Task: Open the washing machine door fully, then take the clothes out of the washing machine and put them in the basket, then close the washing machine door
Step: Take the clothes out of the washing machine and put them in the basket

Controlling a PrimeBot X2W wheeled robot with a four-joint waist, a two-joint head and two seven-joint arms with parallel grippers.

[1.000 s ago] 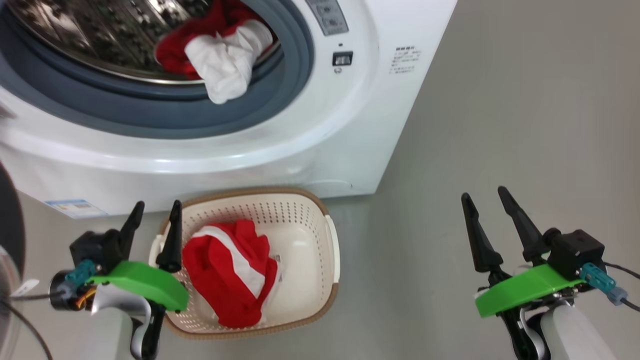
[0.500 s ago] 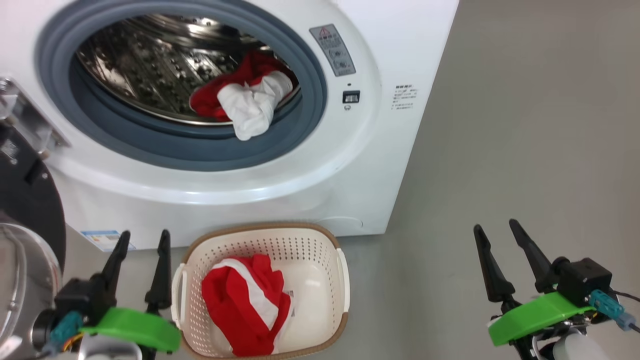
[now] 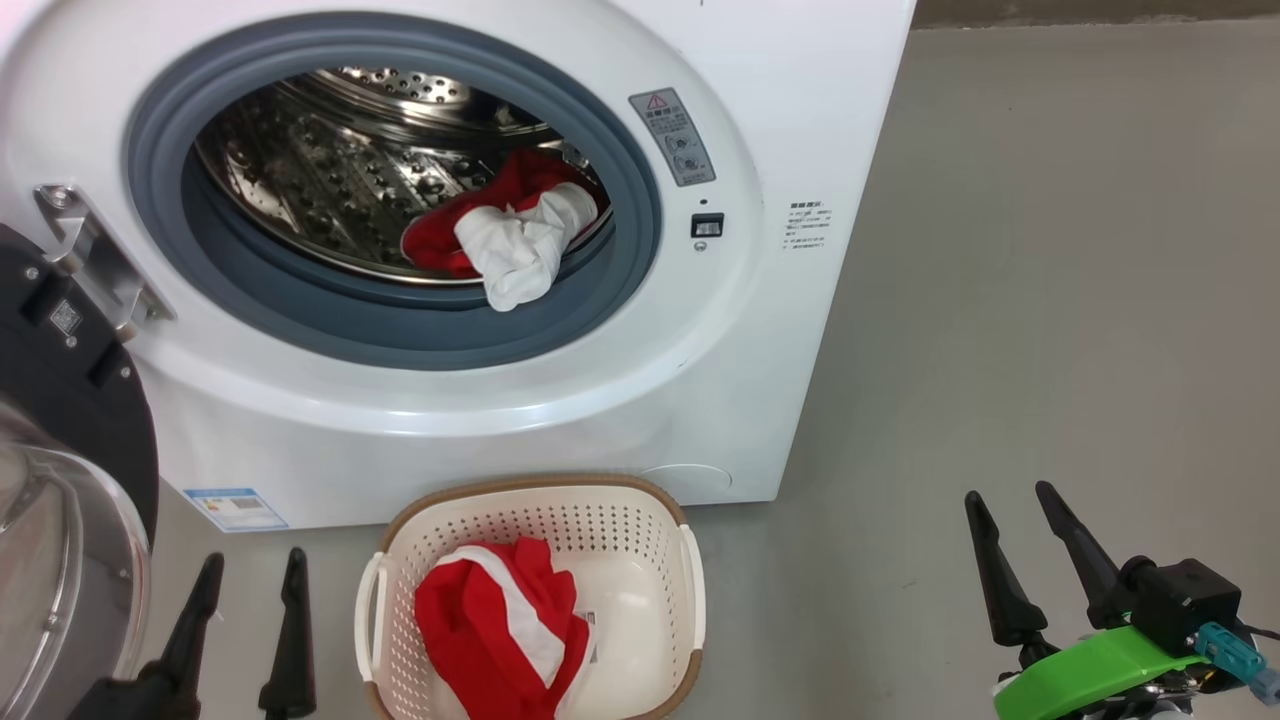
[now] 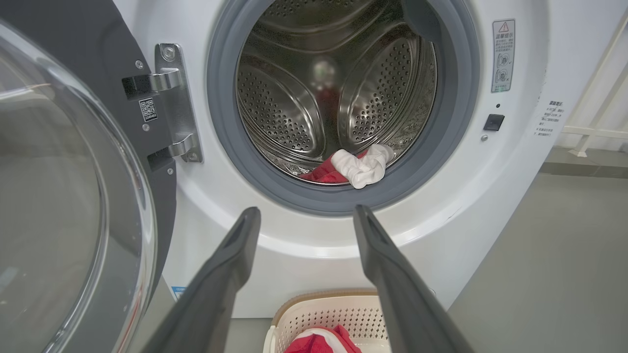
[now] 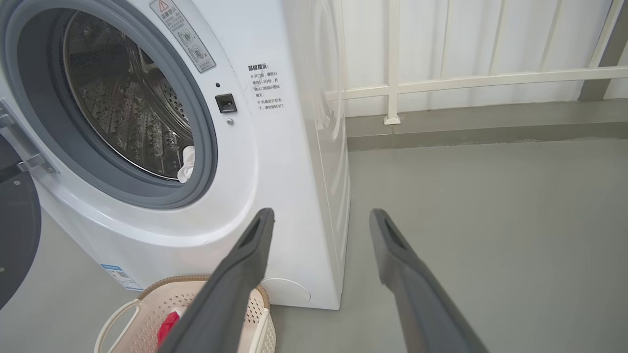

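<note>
Washing machine (image 3: 790,110), door (image 3: 60,400) swung open at left; red and white clothes (image 3: 505,245) at front lip of drum (image 3: 320,190). Basket (image 3: 530,484) on floor (image 3: 1050,300) just before machine, holding a red-and-white cloth (image 3: 490,630). Left gripper (image 3: 253,560), right gripper (image 3: 1008,493): both wide, empty.

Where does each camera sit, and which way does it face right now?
Head: up on the robot, looking forward and down at the washer, open door and basket; left gripper and right gripper at the bottom, both open.
Left wrist: low, facing straight into the drum at the clothes; left fingers in front.
Right wrist: low, aimed at the washer's right front corner, floor and railing; right fingers in front.
Shared: all three show the basket with a red cloth.
</note>
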